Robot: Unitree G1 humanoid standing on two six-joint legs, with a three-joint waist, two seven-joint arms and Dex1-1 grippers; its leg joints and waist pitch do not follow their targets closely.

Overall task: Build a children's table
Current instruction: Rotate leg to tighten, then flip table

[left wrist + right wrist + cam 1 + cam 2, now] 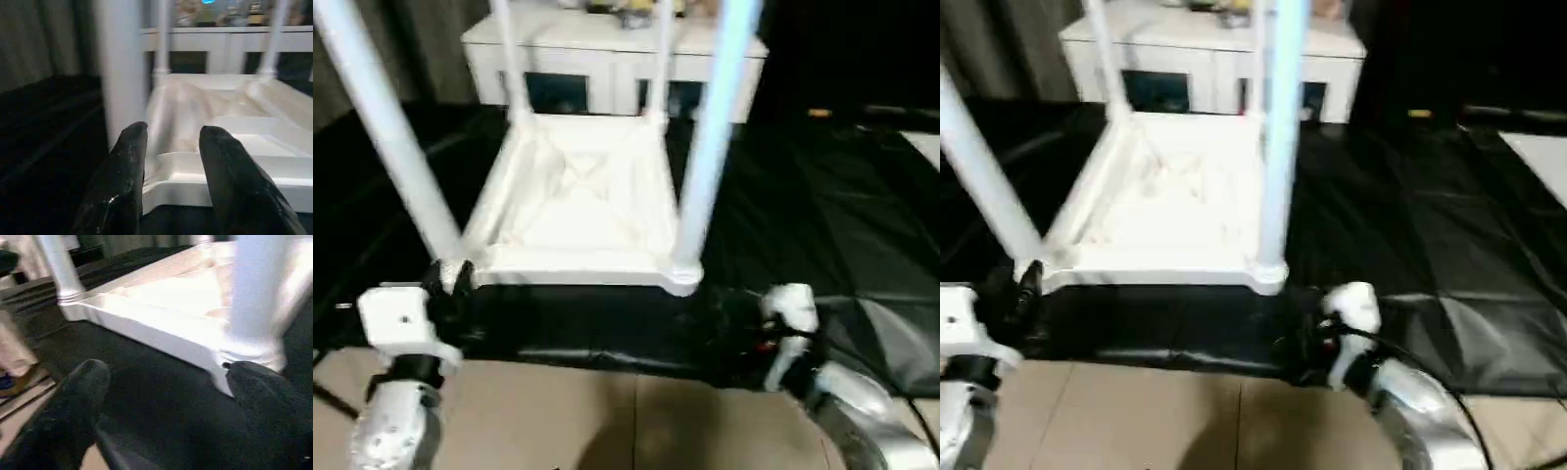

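text: none readable | labels: none | numbers: none

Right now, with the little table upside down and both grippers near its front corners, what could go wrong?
1. The right gripper is open, with one finger right at the table's corner; a nudge might slide it across the black sheet.
2. The left gripper is open around nothing beside the near-left leg; closing here might miss it.
3. The four legs point up; a push high up might loosen one.
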